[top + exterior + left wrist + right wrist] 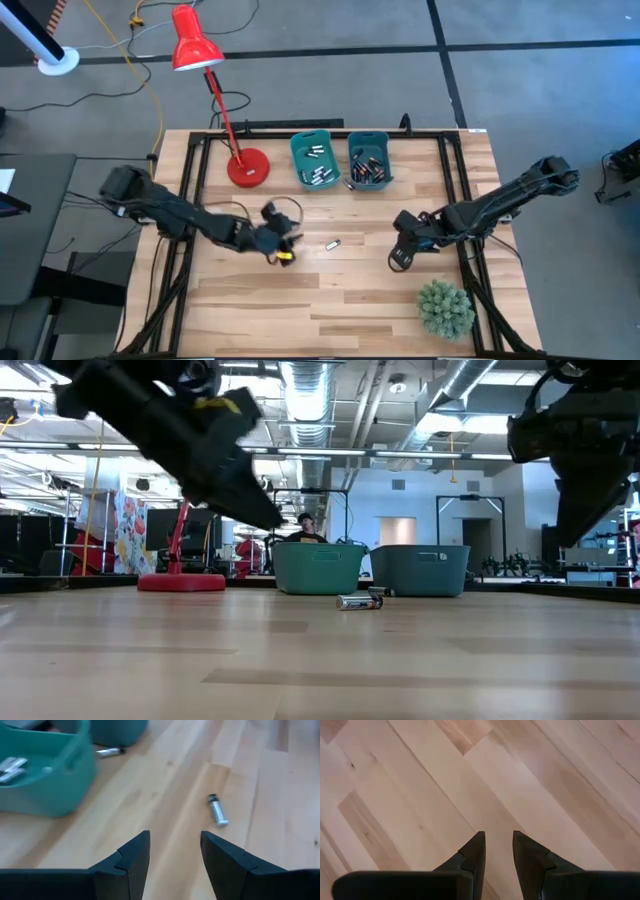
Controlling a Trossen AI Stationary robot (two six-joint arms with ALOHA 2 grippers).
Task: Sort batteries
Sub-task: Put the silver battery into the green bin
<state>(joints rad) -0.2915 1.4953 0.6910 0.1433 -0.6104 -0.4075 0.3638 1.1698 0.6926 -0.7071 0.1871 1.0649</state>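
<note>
One silvery battery (218, 811) lies on its side on the wooden table (300, 300), midway between the arms (333, 244). A second battery (110, 752) lies by the foot of the two teal bins (315, 160) (368, 160), which both hold several batteries. My left gripper (175, 851) hovers open above the table, slanting down toward the middle battery, a short way left of it (296, 241). My right gripper (498, 845) points down over bare wood at the table's right (400, 258), its fingers a narrow gap apart with nothing between them.
A red desk lamp stands with its round base (247, 167) left of the bins. A small green plant (445, 308) sits near the front right corner. Bare wood lies along the near side of the table.
</note>
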